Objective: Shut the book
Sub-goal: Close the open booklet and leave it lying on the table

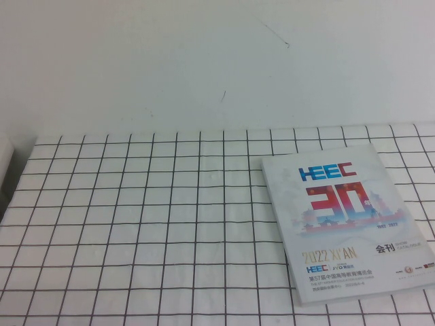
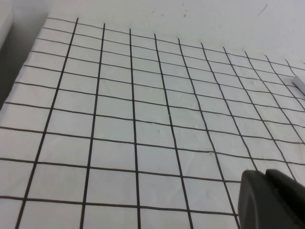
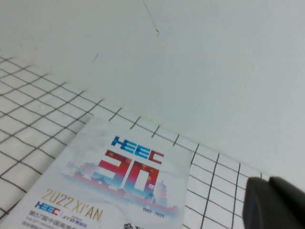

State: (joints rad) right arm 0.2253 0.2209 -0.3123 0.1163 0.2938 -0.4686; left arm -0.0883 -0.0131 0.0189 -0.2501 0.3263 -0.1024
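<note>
Lying closed at the high view's lower right, the book point(image 1: 346, 227) is near the right hand point(image 3: 277, 204); the left hand point(image 2: 269, 199) hangs over checked tabletop point(image 2: 119, 119), well apart. I cannot tell either hand's opening.

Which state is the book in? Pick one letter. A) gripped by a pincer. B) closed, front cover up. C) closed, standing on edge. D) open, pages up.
B: the book lies flat on the checked cloth, HEEC cover up; the left pincer hangs over bare cloth, the right pincer near the book, neither touching it.

The book point(image 1: 343, 227) lies flat on the cloth point(image 1: 136, 224), toward its right front.
</note>
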